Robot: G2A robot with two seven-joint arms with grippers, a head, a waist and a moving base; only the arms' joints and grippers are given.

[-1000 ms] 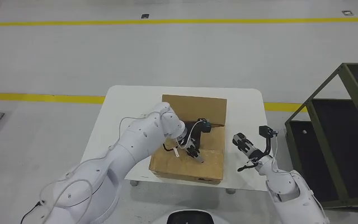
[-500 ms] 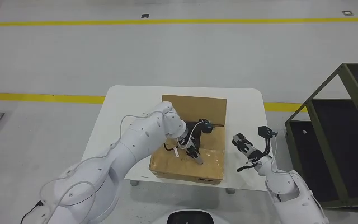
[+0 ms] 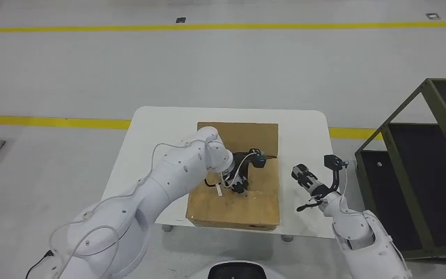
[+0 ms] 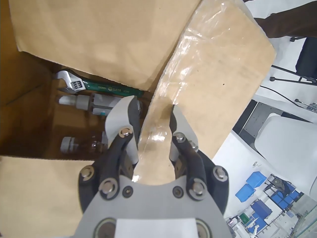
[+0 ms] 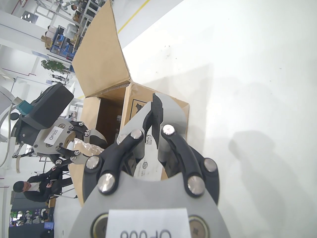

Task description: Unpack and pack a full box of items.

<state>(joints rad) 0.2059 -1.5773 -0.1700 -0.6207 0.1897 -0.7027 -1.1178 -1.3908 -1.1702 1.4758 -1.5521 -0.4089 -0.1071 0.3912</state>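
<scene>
On the white table (image 3: 139, 139) sits a brown cardboard box (image 3: 237, 209), partly open. The left gripper (image 4: 152, 104) is closing on one taped flap (image 4: 218, 58), above a green wrench (image 4: 99, 87) lying inside. The right gripper (image 5: 162, 102) hangs beside the box, fingers pressed together, empty.

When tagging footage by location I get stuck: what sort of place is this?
Probably a factory or robotics test hall: a yellow floor line, a metal rack, and stacked blue bins behind.

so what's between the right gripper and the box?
Just bare table, per the top view; the right gripper sits clear of the box. The left gripper is closing on its taped flap.
</scene>
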